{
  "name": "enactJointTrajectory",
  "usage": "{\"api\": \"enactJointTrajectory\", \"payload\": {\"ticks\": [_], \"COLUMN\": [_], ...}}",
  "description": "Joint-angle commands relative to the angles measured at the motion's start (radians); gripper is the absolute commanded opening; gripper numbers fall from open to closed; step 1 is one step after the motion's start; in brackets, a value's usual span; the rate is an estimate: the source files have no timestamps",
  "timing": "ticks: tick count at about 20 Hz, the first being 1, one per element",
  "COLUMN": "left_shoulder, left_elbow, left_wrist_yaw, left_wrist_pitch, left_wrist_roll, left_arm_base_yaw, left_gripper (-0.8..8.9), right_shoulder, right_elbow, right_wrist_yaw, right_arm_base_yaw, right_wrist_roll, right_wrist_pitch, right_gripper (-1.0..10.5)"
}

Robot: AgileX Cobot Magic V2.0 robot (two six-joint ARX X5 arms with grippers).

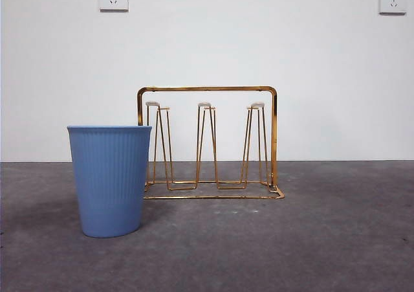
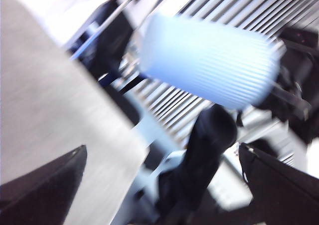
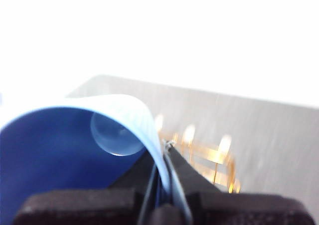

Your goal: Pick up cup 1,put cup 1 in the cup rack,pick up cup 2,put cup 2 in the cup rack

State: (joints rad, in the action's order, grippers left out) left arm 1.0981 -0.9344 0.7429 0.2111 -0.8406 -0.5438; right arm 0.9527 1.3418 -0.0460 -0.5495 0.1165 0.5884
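While the front view shows neither of my arms, the standing cup [image 1: 110,179] sits upright on the table [image 1: 323,240], near the cup rack [image 1: 207,89] and closer to the camera. Every prong is bare.

From my left wrist the picture is heavily blurred. My left gripper [image 2: 162,150] is spread wide around nothing, and the carried cup [image 2: 209,60] hangs in the air on its side.

From my right wrist, my right gripper [image 3: 167,147] is pinched on that cup's thin wall at the rim, with the rack beyond it.

I have two worries. So slim a hold on a ribbed wall could let the cup pivot or slip. A tilted mouth could also catch a prong tip and drag the light rack, perhaps into the standing cup.
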Motion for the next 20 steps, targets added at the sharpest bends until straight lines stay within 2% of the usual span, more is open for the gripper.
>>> {"api": "enactJointTrajectory", "payload": {"ticks": [1,4,6,8,15,20], "left_shoulder": [0.066,0.164,0.211,0.244,0.277,0.277], "left_elbow": [-0.002,-0.002,-0.002,-0.002,-0.003,-0.003], "left_wrist_yaw": [-0.090,-0.221,-0.272,-0.312,-0.430,-0.433], "left_wrist_pitch": [0.230,0.515,0.631,0.690,0.726,0.729], "left_wrist_roll": [-0.174,-0.319,-0.385,-0.416,-0.435,-0.435], "left_arm_base_yaw": [-0.066,-0.133,-0.150,-0.160,-0.178,-0.177], "left_gripper": [6.64,6.64,6.64,6.64,6.64,6.64], "right_shoulder": [-0.010,-0.015,-0.013,-0.011,0.055,0.117], "right_elbow": [-0.005,-0.005,-0.005,-0.005,-0.005,-0.005], "right_wrist_yaw": [0.006,0.006,0.001,0.001,-0.018,-0.008], "right_arm_base_yaw": [-0.001,-0.001,-0.001,-0.001,-0.011,-0.113], "right_wrist_roll": [0.011,-0.013,-0.013,-0.012,-0.011,-0.016], "right_wrist_pitch": [-0.035,-0.087,-0.115,-0.145,-0.192,-0.248], "right_gripper": [-0.2,-0.2,-0.2,-0.2,-0.2,-0.2]}}
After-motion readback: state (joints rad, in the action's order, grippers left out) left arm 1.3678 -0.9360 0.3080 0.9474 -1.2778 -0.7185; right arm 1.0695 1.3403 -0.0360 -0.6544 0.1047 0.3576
